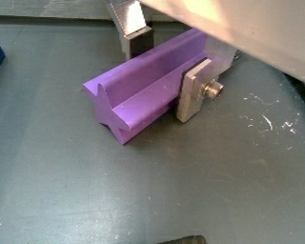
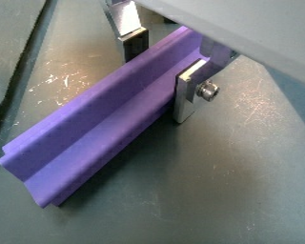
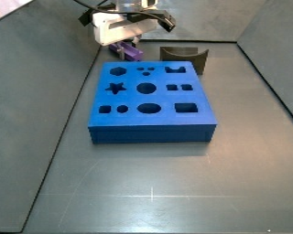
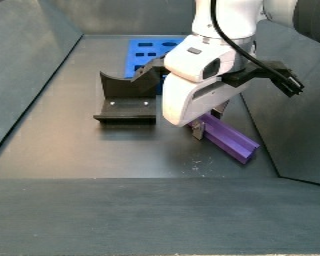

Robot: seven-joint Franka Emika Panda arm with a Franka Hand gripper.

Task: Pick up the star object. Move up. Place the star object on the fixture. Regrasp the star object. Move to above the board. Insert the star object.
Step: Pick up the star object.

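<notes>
Straddling the star object (image 2: 98, 129), the gripper (image 2: 162, 62) sits low over the floor, one silver finger (image 2: 191, 92) pressed against a flank of the purple bar and the other finger (image 1: 133, 30) close on the opposite side. In both wrist views the pads bracket the bar near one end rather than its middle, and the jaws look closed onto it, though whether they squeeze firmly I cannot tell. The bar lies flat on the grey floor (image 1: 232, 191).

In a side view the bar (image 4: 230, 140) rests at about 4 o'clock of the fixture (image 4: 125, 100), just beside the gripper body, with the board (image 4: 149, 48) well beyond at 12 o'clock. In a side view from the opposite end, the gripper (image 3: 124, 41) hangs at 11 o'clock of the board (image 3: 149, 101), and the fixture (image 3: 186, 57) stands at 1 o'clock; the bar itself is visible there under the gripper.

As for handling, the bar looks rigid and light, likely printed plastic, with smooth ridges that could slip or twist between flat pads. A hold this far toward one end leaves a long overhang, so I judge it may droop or pivot on lifting; seating the pads in the grooves between ridges, nearer mid-length, would be steadier. The pick-up step seems underway.
</notes>
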